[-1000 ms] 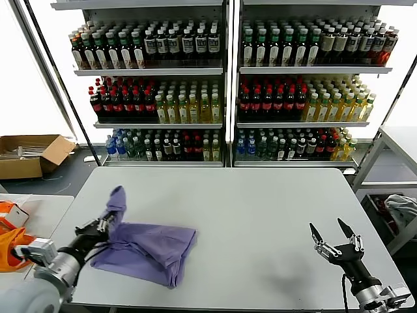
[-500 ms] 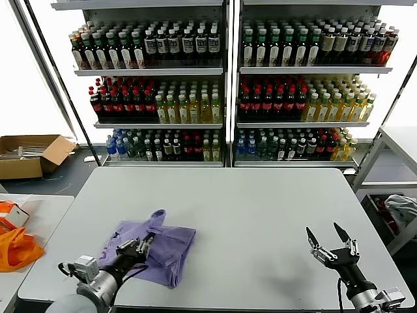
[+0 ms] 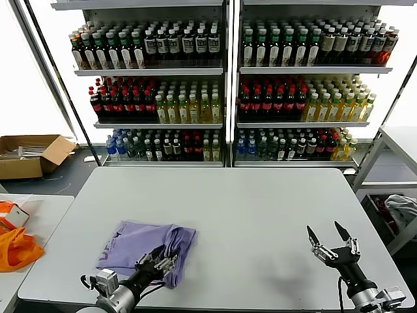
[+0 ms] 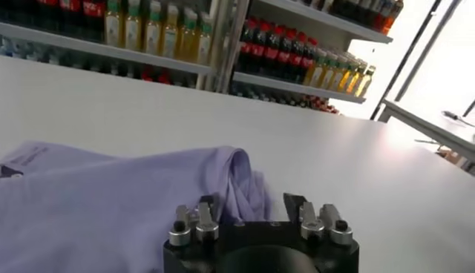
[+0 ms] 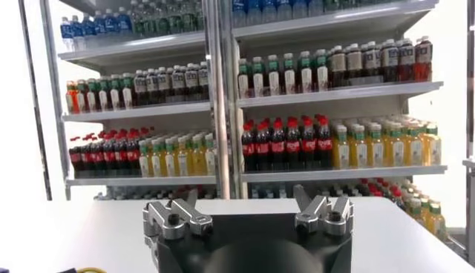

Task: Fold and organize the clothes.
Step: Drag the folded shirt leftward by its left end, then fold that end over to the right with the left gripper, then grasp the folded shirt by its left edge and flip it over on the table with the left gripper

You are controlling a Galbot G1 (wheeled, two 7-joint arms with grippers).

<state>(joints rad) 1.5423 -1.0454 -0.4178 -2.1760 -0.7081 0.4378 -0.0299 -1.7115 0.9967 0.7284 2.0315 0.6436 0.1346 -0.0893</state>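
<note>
Lying folded near the grey table's (image 3: 260,208) front left edge, the lavender cotton T-shirt (image 3: 146,244) is touching the left gripper (image 3: 158,263), fingers apart (likely releasing). Its wrist camera is showing parted jaws behind bunched cloth. Meanwhile the right gripper (image 3: 331,240) is waiting, spread wide.

You have bare tabletop (image 3: 260,208) across the middle and far side; only the folded lavender T-shirt (image 3: 146,242) blocks the near left corner.
</note>
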